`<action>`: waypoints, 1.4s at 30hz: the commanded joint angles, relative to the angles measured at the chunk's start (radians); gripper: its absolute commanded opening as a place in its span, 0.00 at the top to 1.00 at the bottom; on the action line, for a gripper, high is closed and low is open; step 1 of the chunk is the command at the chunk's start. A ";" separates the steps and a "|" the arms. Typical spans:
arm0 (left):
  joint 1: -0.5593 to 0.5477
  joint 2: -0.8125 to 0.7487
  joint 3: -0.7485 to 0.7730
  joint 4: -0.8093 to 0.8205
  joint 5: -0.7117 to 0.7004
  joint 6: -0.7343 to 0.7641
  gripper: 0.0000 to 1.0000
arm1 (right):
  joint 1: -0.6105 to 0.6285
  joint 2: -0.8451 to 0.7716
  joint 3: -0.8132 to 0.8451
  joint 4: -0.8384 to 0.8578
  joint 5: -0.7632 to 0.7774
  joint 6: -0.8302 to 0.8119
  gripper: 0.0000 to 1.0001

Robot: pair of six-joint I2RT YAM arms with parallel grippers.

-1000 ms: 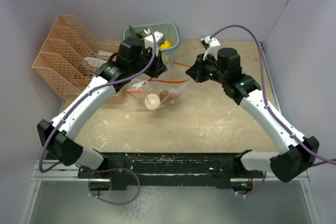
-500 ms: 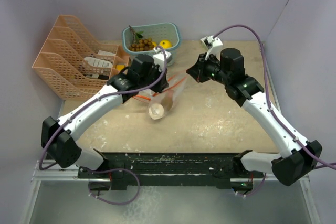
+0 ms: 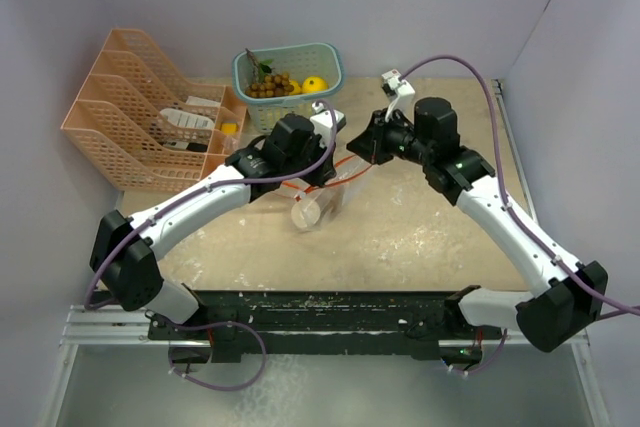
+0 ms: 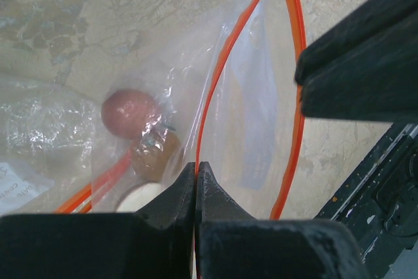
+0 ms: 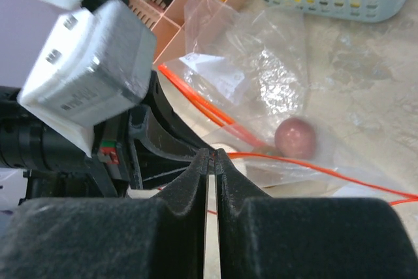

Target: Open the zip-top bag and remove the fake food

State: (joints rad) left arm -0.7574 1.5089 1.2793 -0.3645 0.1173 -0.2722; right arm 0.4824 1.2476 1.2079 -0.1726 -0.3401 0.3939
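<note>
Two grippers are on the zip-top bag (image 3: pixel 322 197), which lies mid table (image 3: pixel 430 232) between the arms. I read the left gripper (image 4: pixel 196 169) as clamped tight on one orange zip strip (image 4: pixel 219 89), with the fingertips meeting on it and no gap. The right gripper (image 5: pixel 210 156) is pinched down to a thin sliver. It seems to have the bag's other lip, and an orange line runs off to the right of its tips. I can't make out the film itself between the pads.

The bag mouth is parted: in the left wrist view the two orange strips spread apart into a long opening. Some fake food is inside the bag:
- a pink ball (image 4: pixel 129 112)
- a brown piece (image 4: pixel 155 153) touching it from below
- a pale round piece (image 4: pixel 140 195) just beside that, at the low end of the bag

The rest is outside the bag. A brown cluster (image 3: pixel 268 84) and a yellow fruit (image 3: pixel 315 84) sit in the light blue basket (image 3: pixel 334 59) at the far edge. A small yellow piece (image 3: pixel 230 128) is in a slot of the orange organizer (image 3: pixel 110 117) on the far left. From the top, the bag sits near the basket but apart from it, with one corner close to the organizer
</note>
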 commanded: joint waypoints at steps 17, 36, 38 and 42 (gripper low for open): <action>0.003 -0.036 0.095 0.079 -0.129 -0.108 1.00 | -0.002 0.064 -0.193 -0.055 0.024 -0.023 0.94; -0.066 -0.031 0.072 0.198 -0.129 -0.127 1.00 | -0.010 0.090 -0.073 0.078 0.043 0.138 0.79; -0.084 -0.006 0.082 0.209 -0.135 -0.130 0.99 | -0.010 0.119 -0.077 0.102 0.028 0.153 0.77; -0.119 0.028 0.094 0.234 -0.139 -0.139 0.90 | -0.011 0.178 -0.148 0.107 -0.004 0.188 0.77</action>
State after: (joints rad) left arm -0.8478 1.5070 1.3441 -0.2119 -0.0151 -0.3847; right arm 0.4759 1.3682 1.1088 -0.0990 -0.2840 0.5201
